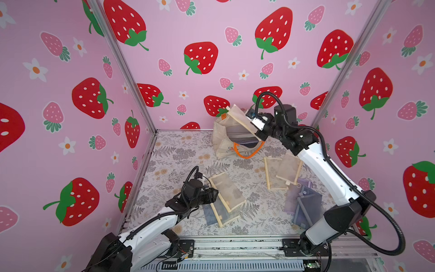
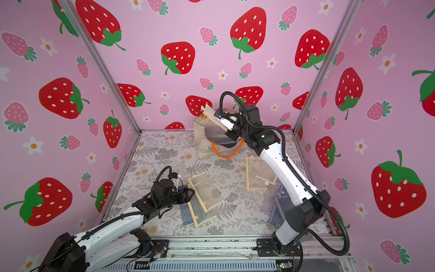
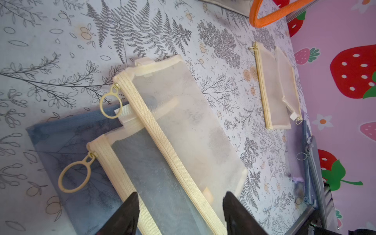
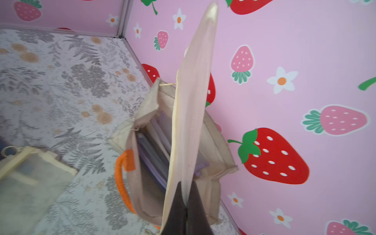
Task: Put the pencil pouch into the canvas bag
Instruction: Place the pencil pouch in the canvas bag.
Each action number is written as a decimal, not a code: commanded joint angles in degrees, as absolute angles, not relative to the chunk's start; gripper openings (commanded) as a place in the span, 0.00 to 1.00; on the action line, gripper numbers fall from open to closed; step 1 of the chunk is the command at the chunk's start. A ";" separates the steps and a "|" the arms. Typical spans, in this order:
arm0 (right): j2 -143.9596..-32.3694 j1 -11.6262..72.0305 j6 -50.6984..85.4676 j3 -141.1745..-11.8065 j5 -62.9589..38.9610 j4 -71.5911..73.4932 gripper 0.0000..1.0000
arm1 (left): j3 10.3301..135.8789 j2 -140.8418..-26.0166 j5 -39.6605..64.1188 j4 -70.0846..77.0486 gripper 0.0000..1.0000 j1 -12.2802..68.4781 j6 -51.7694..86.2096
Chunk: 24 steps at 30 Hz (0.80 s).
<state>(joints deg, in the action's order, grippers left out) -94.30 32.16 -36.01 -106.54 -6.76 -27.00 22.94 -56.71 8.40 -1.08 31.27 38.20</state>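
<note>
Flat cream mesh pencil pouch hung edge-on above the open mouth of the cream boxy canvas bag with orange rope handles, my right gripper pinching its end so it could slide straight in; my left gripper stood spread over another cream pouch.

canvas bag mouth open, stored pouches fill one side; wall close behind.

Cream mesh pencil pouch tilted, raised over open beige canvas bag.
</note>
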 commanded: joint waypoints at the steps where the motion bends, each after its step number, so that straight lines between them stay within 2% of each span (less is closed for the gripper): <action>1: -97.63 29.54 -48.30 -109.29 -14.76 -28.36 0.00 | 23.32 -57.02 11.98 -0.77 0.67 29.75 36.58; 5: -104.22 26.59 -53.57 -114.10 -19.97 -28.62 0.00 | 24.45 -58.07 14.24 -0.74 0.67 27.90 35.38; 15: -119.30 25.83 -61.39 -126.47 -19.40 -29.75 0.00 | 26.08 -63.74 17.53 3.10 0.65 25.60 35.78; 24: -123.46 25.14 -68.65 -127.56 -19.61 -33.38 0.00 | 28.42 -68.22 19.58 5.22 0.64 24.26 35.62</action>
<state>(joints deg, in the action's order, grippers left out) -123.07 25.69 -64.31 -125.54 -17.67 -30.44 25.56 -67.37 17.91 3.27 24.64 36.21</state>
